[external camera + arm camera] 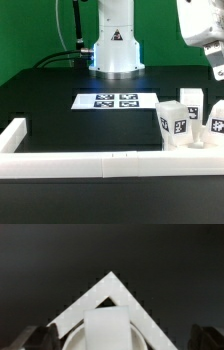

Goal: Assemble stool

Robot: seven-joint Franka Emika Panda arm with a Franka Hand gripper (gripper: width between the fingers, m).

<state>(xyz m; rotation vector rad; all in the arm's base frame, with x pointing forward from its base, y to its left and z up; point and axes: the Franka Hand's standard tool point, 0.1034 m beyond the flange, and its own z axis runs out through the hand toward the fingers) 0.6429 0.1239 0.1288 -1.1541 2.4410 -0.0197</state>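
Three small blocky white legs with black-and-white tags stand upright at the exterior view's right: one [171,121], one [192,104] behind it, and one [218,124] at the frame edge. A low white part [198,142] lies between them; I cannot tell whether it is the seat. My gripper [214,66] hangs well above these parts. In the wrist view my gripper [120,341] is open, and its dark fingers [35,338] stand wide apart at the frame's edge. A white leg [105,328] shows between them, with a curved white edge [72,336] beside it, likely the round seat.
The marker board [113,100] lies mid-table before the robot base [113,45]. The long white border rail [100,162] runs along the front and turns back at the exterior view's left [14,132]. In the wrist view, a corner of a white triangular part points away on the black table.
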